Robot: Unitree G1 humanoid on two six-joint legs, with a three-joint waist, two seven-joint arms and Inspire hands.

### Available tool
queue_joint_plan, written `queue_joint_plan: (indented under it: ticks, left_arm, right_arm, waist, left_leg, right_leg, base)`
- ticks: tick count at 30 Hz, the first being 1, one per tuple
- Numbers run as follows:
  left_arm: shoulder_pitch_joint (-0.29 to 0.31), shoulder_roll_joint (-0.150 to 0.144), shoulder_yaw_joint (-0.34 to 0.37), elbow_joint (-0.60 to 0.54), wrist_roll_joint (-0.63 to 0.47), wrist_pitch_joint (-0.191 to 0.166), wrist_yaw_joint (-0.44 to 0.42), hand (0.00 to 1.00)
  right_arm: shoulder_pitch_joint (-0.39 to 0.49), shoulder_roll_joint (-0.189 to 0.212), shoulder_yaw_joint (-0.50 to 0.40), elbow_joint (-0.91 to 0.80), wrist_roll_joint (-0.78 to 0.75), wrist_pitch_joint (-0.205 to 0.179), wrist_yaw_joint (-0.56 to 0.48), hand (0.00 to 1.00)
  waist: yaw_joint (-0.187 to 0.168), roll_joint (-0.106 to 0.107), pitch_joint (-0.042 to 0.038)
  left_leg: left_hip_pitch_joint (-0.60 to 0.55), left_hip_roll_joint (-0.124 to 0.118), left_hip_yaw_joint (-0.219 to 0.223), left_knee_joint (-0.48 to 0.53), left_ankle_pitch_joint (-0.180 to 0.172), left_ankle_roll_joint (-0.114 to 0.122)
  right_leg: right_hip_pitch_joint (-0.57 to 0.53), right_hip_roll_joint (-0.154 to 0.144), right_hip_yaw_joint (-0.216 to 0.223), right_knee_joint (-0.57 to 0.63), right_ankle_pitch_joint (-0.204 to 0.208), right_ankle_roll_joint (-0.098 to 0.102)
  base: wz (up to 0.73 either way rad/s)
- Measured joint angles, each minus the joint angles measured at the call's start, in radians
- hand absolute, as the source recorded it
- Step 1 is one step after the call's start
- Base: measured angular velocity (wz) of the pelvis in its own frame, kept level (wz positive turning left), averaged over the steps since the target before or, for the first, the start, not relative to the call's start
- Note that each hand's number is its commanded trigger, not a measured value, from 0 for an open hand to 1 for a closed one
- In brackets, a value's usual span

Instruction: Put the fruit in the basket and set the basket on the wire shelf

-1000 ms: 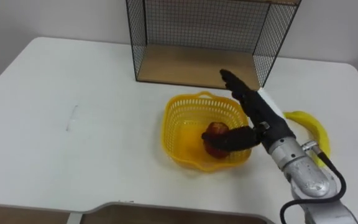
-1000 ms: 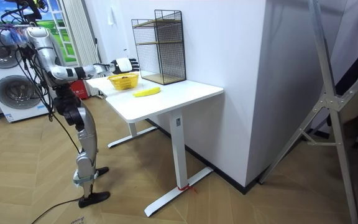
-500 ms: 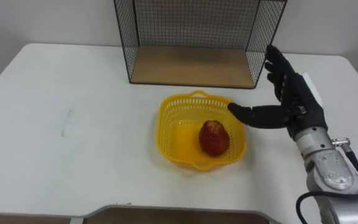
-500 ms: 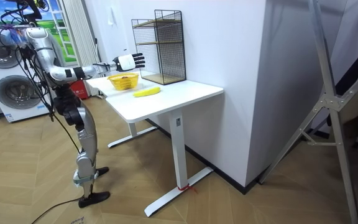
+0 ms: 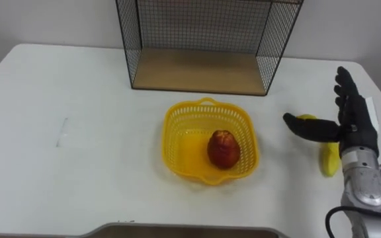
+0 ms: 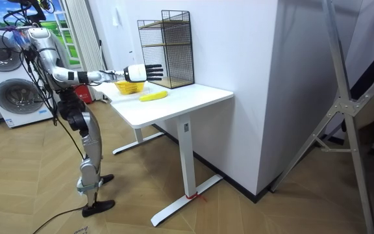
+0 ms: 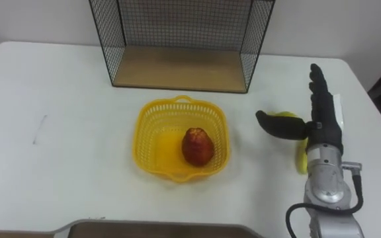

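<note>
Red fruit (image 5: 224, 148) lies loose in the yellow basket (image 5: 174, 142) on the desk (image 5: 78, 165), released by the right hand (image 5: 354, 125), which has swung right with fingers (image 5: 346, 92) spread and empty to hover over the banana (image 5: 328, 162), the piece still left outside the basket.

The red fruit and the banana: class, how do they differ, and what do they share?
The red fruit is red and rounded; the banana is yellow, long and curved. The red fruit lies in the yellow basket; the banana lies on the white table, partly behind the open right hand. Both are fruit.
</note>
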Motion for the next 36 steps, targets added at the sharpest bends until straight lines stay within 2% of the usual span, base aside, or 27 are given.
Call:
queue_joint_plan:
  ticks: [4,9,14,25,29,36]
  left_arm:
    - [-0.001,0.0,0.003,0.0,0.0,0.009,0.0,0.0]
    - [0.003,0.0,0.006,-0.001,-0.001,0.027,-0.001,0.0]
    - [0.027,0.0,0.027,-0.028,-0.001,0.044,-0.008,0.0]
    - [0.035,0.001,0.037,-0.039,0.009,0.045,-0.006,0.0]
    - [0.031,0.001,0.038,-0.039,0.008,0.045,-0.003,0.0]
    - [0.04,0.001,0.056,-0.047,0.009,0.045,-0.009,0.0]
  right_arm:
    - [0.0,-0.006,-0.002,0.022,0.0,0.013,-0.015,0.0]
    - [-0.028,-0.038,-0.002,0.059,-0.001,0.022,-0.025,0.0]
    - [-0.038,-0.039,-0.009,0.091,-0.031,0.033,-0.029,0.0]
    - [-0.074,-0.041,-0.008,0.188,-0.073,0.042,-0.021,0.0]
    - [-0.098,-0.041,-0.007,0.287,-0.073,0.042,0.006,0.0]
    - [-0.098,-0.046,-0.007,0.326,-0.078,0.064,0.08,0.0]
  waist:
    - [-0.003,0.002,0.0001]
    - [-0.002,0.001,0.0001]
    - [0.0,0.0,-0.0007]
    - [0.008,-0.004,0.0021]
    - [0.013,-0.006,0.0035]
    - [0.018,-0.006,0.0023]
  left_leg:
    - [0.002,0.001,0.001,0.0,0.0,0.0]
    - [0.003,0.001,0.0,0.005,0.0,0.0]
    - [0.007,0.0,-0.001,0.005,0.0,0.0]
    - [0.012,0.0,0.003,0.004,0.0,0.0]
    - [0.012,0.0,0.003,0.001,0.0,0.0]
    - [0.015,-0.002,0.004,-0.012,0.0,0.0]
  right_leg:
    - [-0.002,0.0,0.001,0.007,0.0,0.0]
    - [0.0,0.0,0.002,0.009,0.0,0.0]
    - [0.004,0.0,0.002,0.008,0.0,0.0]
    - [0.007,0.0,0.009,0.006,0.0,0.0]
    - [0.006,0.0,0.01,0.006,-0.001,0.001]
    - [0.012,0.0,0.008,-0.009,-0.001,0.001]
  base:
    - [-0.01]
    - [0.0]
    - [0.0]
    - [-0.01]
    - [0.0]
    - [0.0]
